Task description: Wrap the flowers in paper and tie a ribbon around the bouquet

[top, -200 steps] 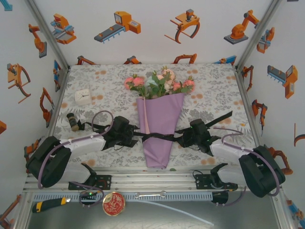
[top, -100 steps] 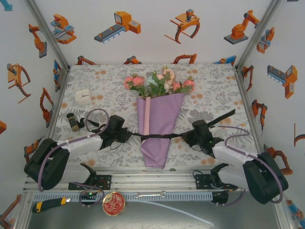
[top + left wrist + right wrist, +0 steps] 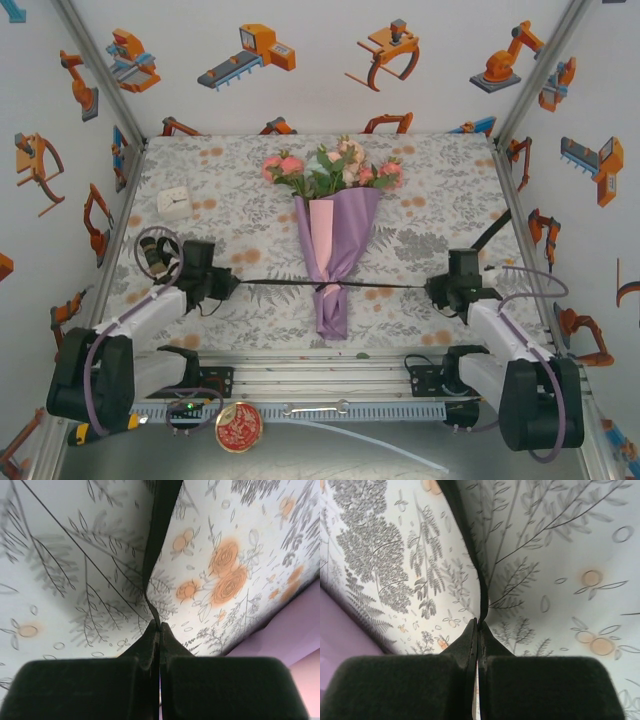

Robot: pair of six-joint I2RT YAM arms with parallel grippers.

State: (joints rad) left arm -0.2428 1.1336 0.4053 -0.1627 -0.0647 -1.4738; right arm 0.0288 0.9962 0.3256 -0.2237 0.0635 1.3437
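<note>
The left gripper [image 3: 230, 284] is pinching one end of the black ribbon [image 3: 275, 284], its jaws pressing flat together on the strip. The right gripper [image 3: 433, 290] is doing the same on the other side, well apart from it, so the ribbon is stretching in a straight line between them just above the tablecloth [image 3: 230, 180]. That line is crossing the narrow lower part of the bouquet [image 3: 335, 240], which is lying in the middle of the table. The lilac paper [image 3: 350, 215] is cinching in at the crossing and holding the flowers [image 3: 325, 170], whose blooms are spilling out of its wide far end.
</note>
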